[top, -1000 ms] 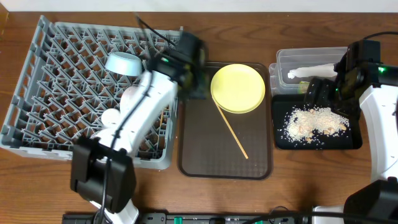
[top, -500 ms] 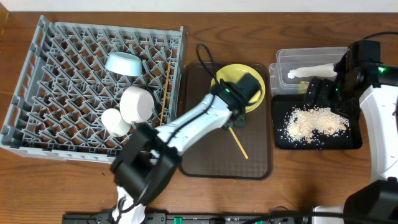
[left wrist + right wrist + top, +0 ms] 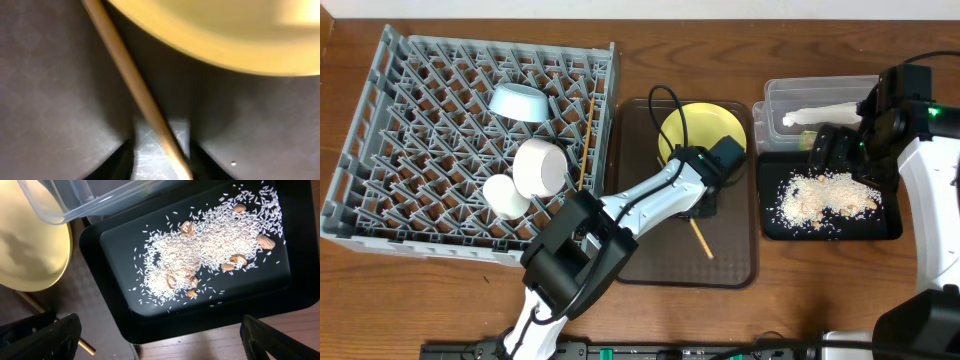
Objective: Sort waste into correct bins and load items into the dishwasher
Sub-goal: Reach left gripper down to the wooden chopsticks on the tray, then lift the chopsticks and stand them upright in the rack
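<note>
My left gripper (image 3: 703, 205) is low over the brown serving tray (image 3: 640, 240), open, its jaws (image 3: 162, 162) either side of a wooden chopstick (image 3: 135, 90) that lies there (image 3: 704, 241) beside the yellow plate (image 3: 700, 135). A second chopstick (image 3: 587, 140) lies in the grey dish rack (image 3: 410, 130) with the light blue bowl (image 3: 517, 101), white bowl (image 3: 540, 165) and small white cup (image 3: 505, 195). My right gripper (image 3: 162, 340) is open and empty above the black tray (image 3: 890, 225) of rice crumbs (image 3: 200, 255). The white napkin (image 3: 825, 115) lies in the clear tub (image 3: 775, 95). The snack wrapper is not in view.
The plate (image 3: 225, 30) fills the upper right of the left wrist view, close to the jaws. The tub's corner (image 3: 65, 210) overhangs the black tray (image 3: 115, 310). Bare wooden table (image 3: 820, 290) runs along the front edge.
My left arm has swung from the rack's right edge across to the brown tray and come down over the chopstick. A chopstick now shows in the rack. The right arm has not moved.
</note>
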Motion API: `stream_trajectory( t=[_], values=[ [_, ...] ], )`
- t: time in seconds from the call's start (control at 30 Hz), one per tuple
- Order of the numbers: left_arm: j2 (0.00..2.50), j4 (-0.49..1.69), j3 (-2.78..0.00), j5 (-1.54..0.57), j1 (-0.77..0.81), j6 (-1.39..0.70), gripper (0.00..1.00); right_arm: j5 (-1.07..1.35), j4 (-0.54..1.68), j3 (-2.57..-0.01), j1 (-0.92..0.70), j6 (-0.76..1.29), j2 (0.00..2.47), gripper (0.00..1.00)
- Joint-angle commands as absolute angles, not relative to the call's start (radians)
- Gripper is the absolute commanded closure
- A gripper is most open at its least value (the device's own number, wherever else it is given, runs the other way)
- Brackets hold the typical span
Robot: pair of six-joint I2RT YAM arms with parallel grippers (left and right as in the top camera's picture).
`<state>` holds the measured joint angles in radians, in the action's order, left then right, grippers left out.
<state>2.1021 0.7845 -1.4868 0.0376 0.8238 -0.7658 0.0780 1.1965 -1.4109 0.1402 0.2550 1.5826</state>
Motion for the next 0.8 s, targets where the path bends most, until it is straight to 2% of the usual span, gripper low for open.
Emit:
stream_trajectory(
  t=[0.0,0.1,0.2,0.53,0.6,0.77],
  values=[
    [2.107,0.799,-1.477,0.065,0.820,-0.773,0.75,0.083,1.198,-1.427,0.143,0.246,1.562,0.01],
    [2.107,0.799,-1.477,0.065,0.820,-0.772,0.77,0.084,1.198,-1.427,0.143,0.246,1.562,0.01],
    [2.107,0.799,-1.477,0.065,0.820,-0.772,0.86,0.084,1.201,-1.427,0.143,0.246,1.562,0.01],
    [2.101,0.818,-1.477,0.065,0.756,-0.771,0.88,0.083,1.208,-1.427,0.143,0.246,1.562,0.01],
    [2.088,0.818,-1.478,0.066,0.724,-0.728,0.92,0.083,1.208,-1.427,0.143,0.246,1.562,0.01],
    [2.001,0.822,-1.496,0.102,0.640,-0.570,0.92,0.083,1.208,-1.427,0.143,0.246,1.562,0.01]
  ],
)
